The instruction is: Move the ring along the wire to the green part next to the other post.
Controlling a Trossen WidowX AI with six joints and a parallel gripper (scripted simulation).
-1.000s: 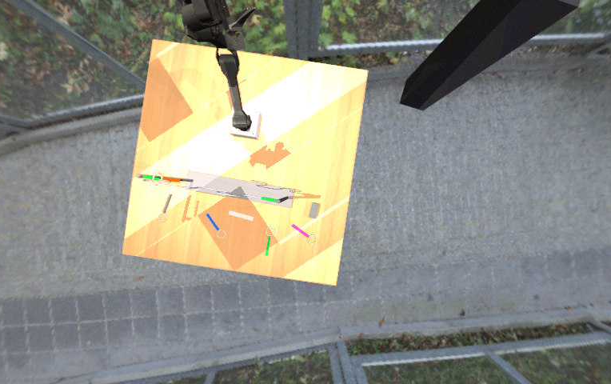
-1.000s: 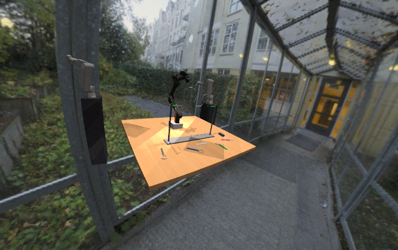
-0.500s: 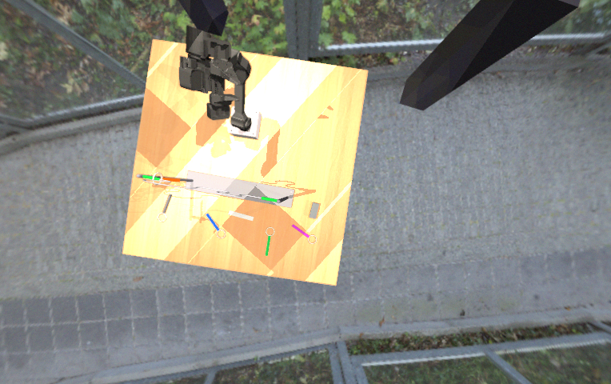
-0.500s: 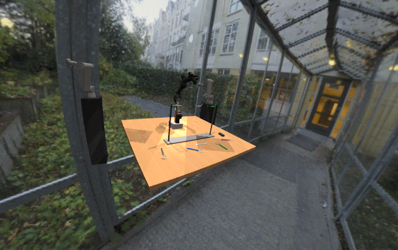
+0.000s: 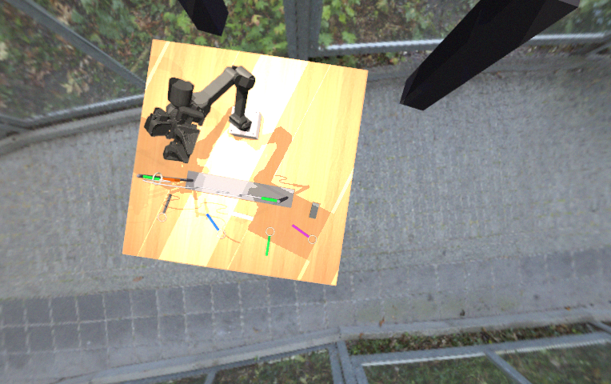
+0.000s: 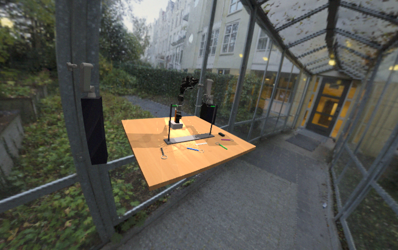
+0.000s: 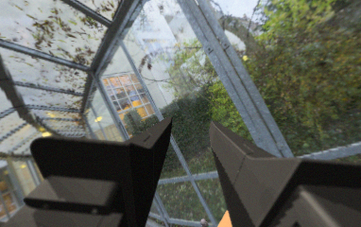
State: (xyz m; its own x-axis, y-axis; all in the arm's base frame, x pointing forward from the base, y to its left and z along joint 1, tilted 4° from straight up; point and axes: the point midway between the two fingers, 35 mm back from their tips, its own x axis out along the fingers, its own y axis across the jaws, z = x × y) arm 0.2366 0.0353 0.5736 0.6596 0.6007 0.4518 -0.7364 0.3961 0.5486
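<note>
The orange handle [image 5: 169, 179] [image 6: 175, 113] hangs below the left green part [image 5: 149, 177] [image 6: 174, 105], close beside the left post [image 6: 170, 123]. Its ring [image 5: 157, 172] is around that green part in the top view; fine contact is too small to tell. The right green part [image 5: 269, 199] [image 6: 212, 106] is beside the right post [image 6: 213, 120]. The thin grey wire bends between them and is faint. My gripper [image 7: 191, 124] is open, its fingers partly apart with nothing between them. It is raised high on the arm, above and behind the left side of the wire, apart from the handle.
Loose rings with a black handle [image 5: 167, 203] [image 6: 162, 151], a blue handle [image 5: 212, 222] [image 6: 191, 149], a green handle [image 5: 268, 246] and a magenta handle [image 5: 300, 231] lie in front of the baseplate [image 6: 188, 138]. A white bar [image 5: 242, 216] and dark block [image 5: 314, 210] [image 6: 221, 134] also lie there.
</note>
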